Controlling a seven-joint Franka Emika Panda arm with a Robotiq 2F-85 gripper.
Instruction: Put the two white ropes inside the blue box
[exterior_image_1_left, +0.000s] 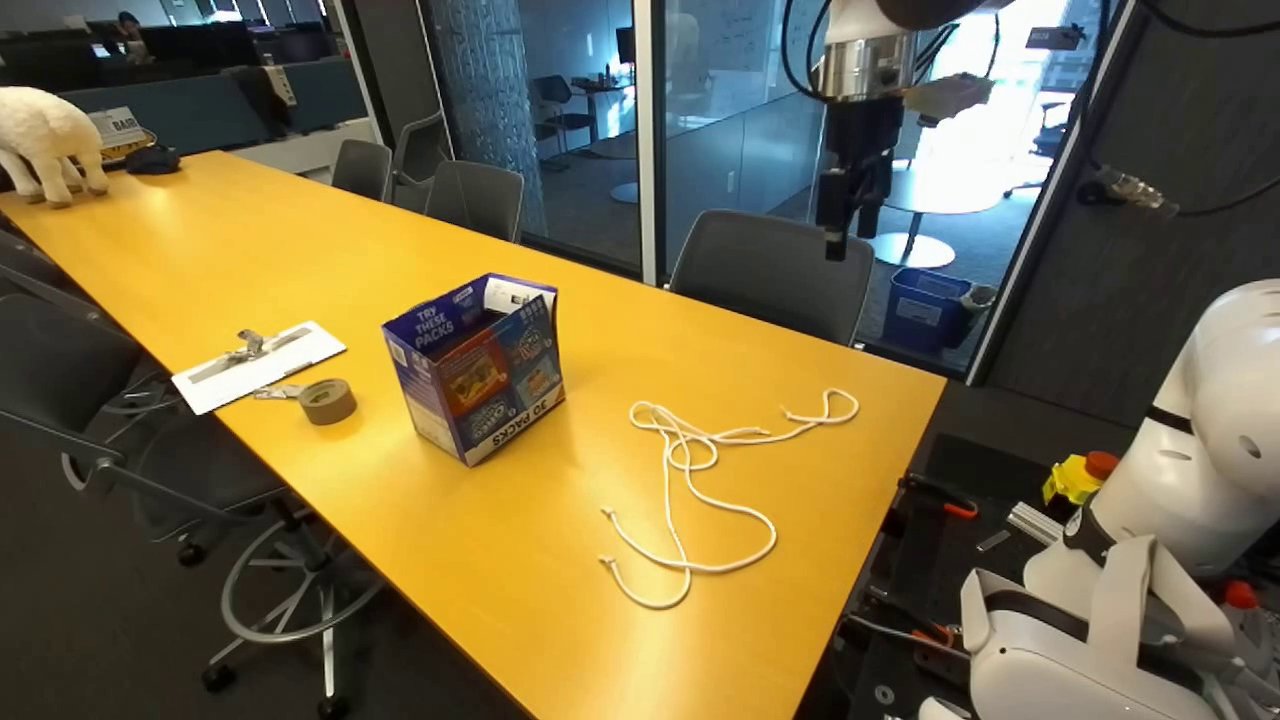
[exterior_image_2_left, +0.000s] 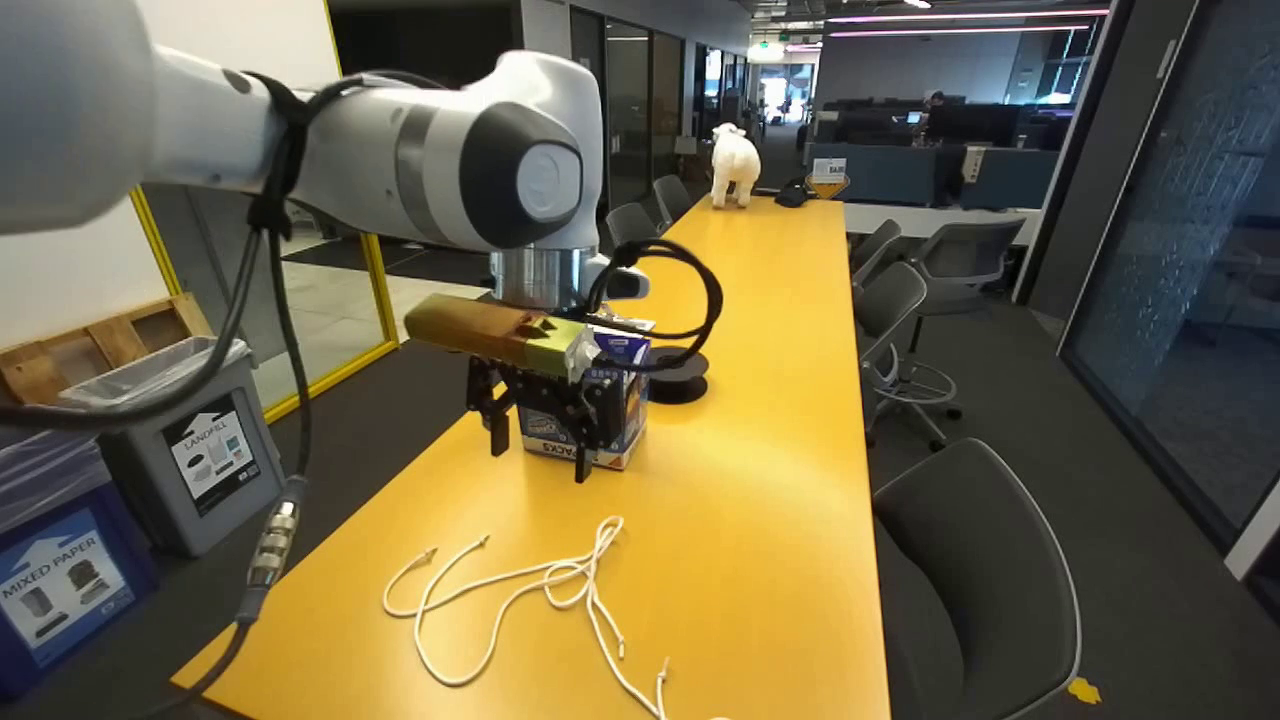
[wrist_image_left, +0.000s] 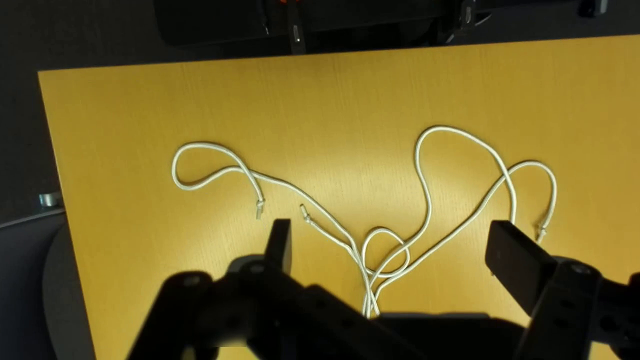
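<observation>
In an exterior view, two white ropes (exterior_image_1_left: 688, 568) lie on the worktop (exterior_image_1_left: 560, 480) near the blue snack carton (exterior_image_1_left: 490, 380). In an exterior view, spread jaws hold nothing. In the wrist view, ropes cross, so lifting one could drag both.

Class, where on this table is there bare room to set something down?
Roomiest: the long stretch of table between the clipboard and the white plush animal. Smaller: the strip between the blue box and the two white ropes. Crowded: among the ropes' crossing loops, and beside the box, near the tape roll and dark round object.
</observation>
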